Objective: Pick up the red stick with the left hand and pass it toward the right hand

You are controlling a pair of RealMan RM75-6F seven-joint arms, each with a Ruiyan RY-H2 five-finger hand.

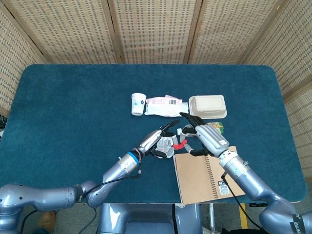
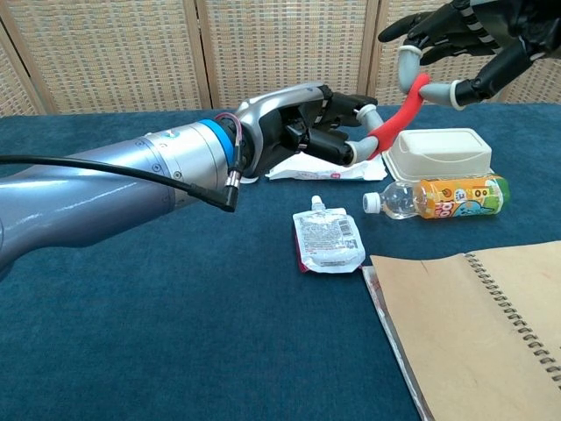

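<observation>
My left hand (image 2: 307, 130) (image 1: 158, 141) holds the lower end of the red stick (image 2: 396, 116) above the table, with the stick slanting up to the right. In the head view only a short piece of the red stick (image 1: 181, 145) shows between the two hands. My right hand (image 2: 465, 39) (image 1: 207, 138) pinches the stick's upper end between finger and thumb. One fingertip (image 2: 406, 68) curls beside the tip and the thumb sits on the other side.
Below the hands lie a white pouch (image 2: 328, 242), a juice bottle (image 2: 438, 197) on its side, a white lidded box (image 2: 438, 152) and a brown spiral notebook (image 2: 482, 324). A flat white packet (image 1: 163, 106) and a paper cup (image 1: 138, 104) lie further back on the blue table (image 1: 73, 107).
</observation>
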